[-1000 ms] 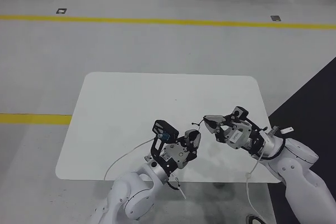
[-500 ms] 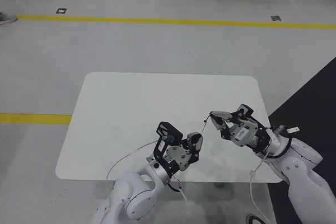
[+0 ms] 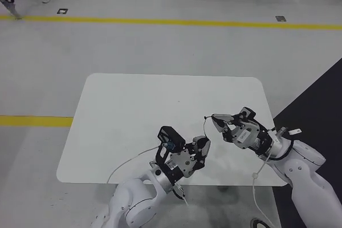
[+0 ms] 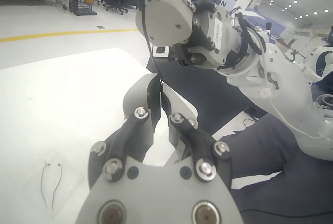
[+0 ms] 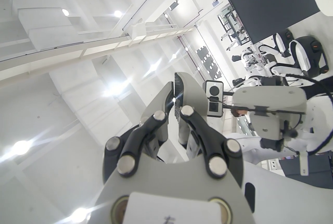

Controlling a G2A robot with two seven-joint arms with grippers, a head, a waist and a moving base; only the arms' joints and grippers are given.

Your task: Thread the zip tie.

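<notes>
A thin black zip tie (image 4: 148, 37) runs up from between the fingers of my left gripper (image 4: 159, 84), which is shut on its lower end. The strand rises along the grey face of the right gripper to its tips. In the top view the left gripper (image 3: 204, 142) hovers over the near part of the white table (image 3: 131, 114). My right gripper (image 3: 215, 119) is just beyond it to the right, with the tie's curled end (image 3: 206, 118) at its tip. In the right wrist view the right gripper (image 5: 173, 97) is shut, and the tie (image 5: 273, 112) crosses the left gripper's fingers.
Two thin loose strands (image 4: 52, 183) lie on the table beside the left gripper's base. A dark panel (image 3: 330, 102) stands off the table's right side. The tabletop lies right under both grippers.
Both grippers have shifted slightly to the right, the left one also nearer the table's front edge. The tie's loop between them has drawn straighter.
</notes>
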